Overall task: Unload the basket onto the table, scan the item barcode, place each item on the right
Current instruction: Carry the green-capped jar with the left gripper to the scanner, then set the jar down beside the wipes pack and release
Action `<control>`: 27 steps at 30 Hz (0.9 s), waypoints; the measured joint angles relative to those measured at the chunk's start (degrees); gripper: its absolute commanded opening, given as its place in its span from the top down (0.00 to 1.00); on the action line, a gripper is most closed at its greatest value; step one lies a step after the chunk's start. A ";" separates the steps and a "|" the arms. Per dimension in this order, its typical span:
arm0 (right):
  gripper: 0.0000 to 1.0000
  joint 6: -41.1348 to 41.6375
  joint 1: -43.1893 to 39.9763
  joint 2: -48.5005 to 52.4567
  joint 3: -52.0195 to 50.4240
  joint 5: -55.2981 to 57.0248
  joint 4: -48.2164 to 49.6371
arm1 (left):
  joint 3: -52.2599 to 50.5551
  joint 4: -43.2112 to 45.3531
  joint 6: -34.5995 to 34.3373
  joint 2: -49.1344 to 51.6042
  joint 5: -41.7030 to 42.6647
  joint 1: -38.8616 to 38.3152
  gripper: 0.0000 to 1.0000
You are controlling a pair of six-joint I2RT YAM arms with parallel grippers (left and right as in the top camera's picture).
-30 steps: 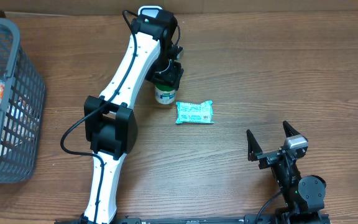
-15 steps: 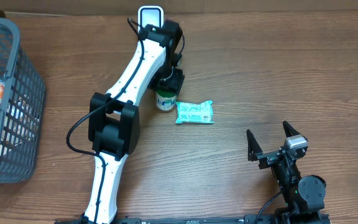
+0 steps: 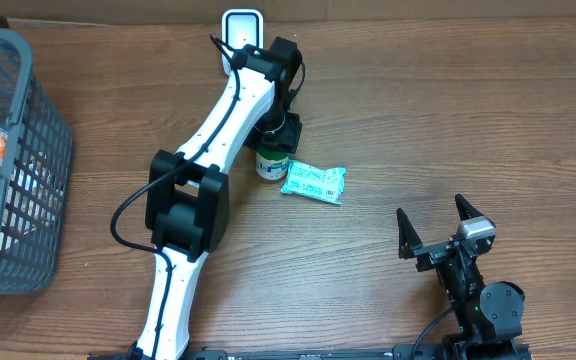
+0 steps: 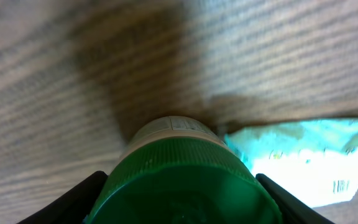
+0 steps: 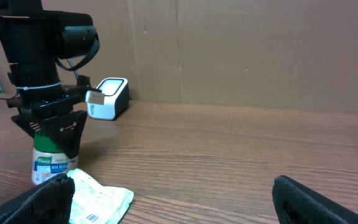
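Left gripper (image 3: 275,135) closed on the green-capped bottle (image 3: 271,166), which is rigid, light and smooth: hold the ribbed cap. Teal packet (image 3: 314,183) touches it at 3 o'clock. Right gripper (image 3: 435,228) fully open, empty

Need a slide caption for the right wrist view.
Left gripper clamps the upright bottle on the table, teal packet at its base, barcode scanner behind.

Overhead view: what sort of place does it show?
Probably a mock shop checkout: a scanner at the far edge of the table, a basket of goods at the left, and a bottle beside a packet.
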 measured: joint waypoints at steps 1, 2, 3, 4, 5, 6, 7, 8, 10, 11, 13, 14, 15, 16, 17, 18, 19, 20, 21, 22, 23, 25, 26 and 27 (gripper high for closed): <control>0.00 0.00 0.00 0.00 0.00 -0.02 -0.02 | 0.00 -0.59 0.02 0.00 0.00 -0.11 0.43; 0.00 0.00 0.00 0.00 0.00 -0.02 0.00 | -0.02 -1.68 0.07 0.00 0.02 -0.26 0.37; 0.00 0.00 0.00 0.00 0.00 -0.02 0.00 | -0.13 -2.25 0.09 0.00 0.04 -0.44 0.32; 0.00 0.00 0.02 0.00 0.00 0.00 0.00 | -0.28 -2.71 0.22 0.00 0.04 -0.44 0.28; 0.00 -0.02 0.02 0.00 0.00 0.00 -0.02 | -0.33 -3.08 0.37 0.00 0.04 -0.52 0.25; 0.00 0.00 0.00 0.00 0.00 -0.02 -0.02 | -0.37 -3.54 0.44 0.00 0.09 -0.52 0.24; 0.00 0.00 0.00 0.00 0.00 0.00 0.00 | -0.46 -3.93 0.66 0.00 0.22 -0.52 0.23; 0.00 0.00 0.00 0.00 0.00 0.00 -0.02 | -0.76 -4.15 0.68 0.00 0.42 -0.52 0.20; 0.00 0.00 0.00 0.00 0.00 0.00 0.00 | -1.07 -4.15 0.68 0.02 1.11 -0.52 0.18; 0.00 0.02 0.00 0.00 0.00 0.00 0.00 | -1.07 -4.13 0.70 0.02 1.55 -0.52 0.17; 0.00 0.00 0.00 0.00 0.00 0.00 -0.02 | -1.07 -4.33 0.72 0.02 1.97 -0.52 0.16; 0.00 0.00 0.02 0.00 0.00 0.00 -0.02 | -1.07 -4.59 0.72 0.02 2.05 -0.52 0.15; 0.00 0.02 0.00 0.00 0.00 -0.02 0.00 | -1.05 -5.25 0.79 0.02 2.25 -0.52 0.14; 0.00 0.02 0.00 0.00 0.00 0.00 0.00 | -0.85 -5.79 0.94 0.02 2.56 -0.52 0.14; 0.00 -0.02 0.00 0.00 0.00 -0.02 0.02 | -0.17 -6.80 0.96 0.02 2.64 -0.52 0.13; 0.00 -0.02 0.00 0.00 0.00 0.00 0.00 | 2.38 -8.22 1.14 0.13 2.89 -0.50 0.12; 0.00 -0.02 0.00 0.00 0.00 0.00 0.02 | 4.59 -9.33 1.16 0.13 3.02 -0.42 0.12; 0.00 0.00 0.02 0.00 0.00 0.00 0.00 | 8.39 -10.88 1.16 0.17 2.99 -0.31 0.11; 0.00 -0.02 0.02 0.00 0.00 -0.02 0.02 | 10.38 -11.65 1.16 0.02 2.99 -0.09 0.10; 0.00 0.02 0.00 0.00 0.00 0.00 0.00 | 14.95 -13.68 1.16 0.02 3.04 0.26 0.04; 0.00 -0.02 0.02 0.00 0.00 -0.02 -0.02 | 18.43 -14.97 1.22 -0.04 3.04 0.68 0.00; 0.00 0.00 0.00 0.00 0.00 -0.02 0.00 | 23.58 -16.79 1.53 -0.90 3.08 1.86 0.00; 0.00 0.00 0.02 0.00 0.00 -0.02 -0.02 | 25.44 -17.29 1.64 -1.62 3.04 2.62 0.00; 0.00 0.00 0.00 0.00 0.00 0.00 0.00 | 26.77 -17.35 1.81 -2.71 3.06 3.50 0.01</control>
